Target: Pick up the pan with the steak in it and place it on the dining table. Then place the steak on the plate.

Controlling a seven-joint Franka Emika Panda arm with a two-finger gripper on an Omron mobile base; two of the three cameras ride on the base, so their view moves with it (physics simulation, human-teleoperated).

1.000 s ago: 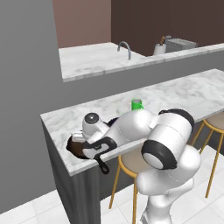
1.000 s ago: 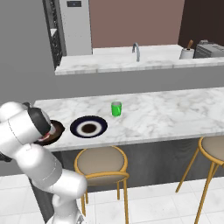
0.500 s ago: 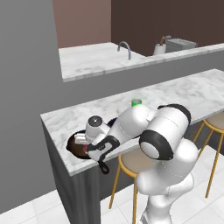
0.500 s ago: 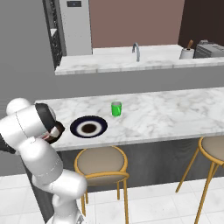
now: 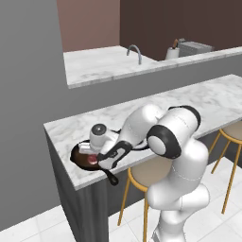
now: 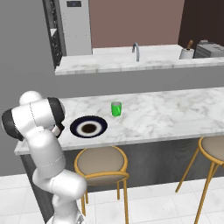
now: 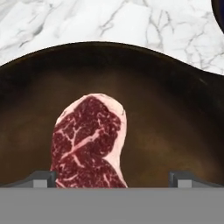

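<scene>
The dining table (image 6: 175, 116), a marble worktop, carries the pan (image 7: 175, 113) near its left end beside the plate (image 6: 89, 127). The steak (image 7: 87, 140) lies inside the pan. Above it, the gripper (image 7: 111, 177) is spread wide.

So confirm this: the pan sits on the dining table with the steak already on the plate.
Wrong on the steak: the hand view shows it lying in the pan, not on the plate. The pan does sit on the dining table, as the left base view shows.
</scene>
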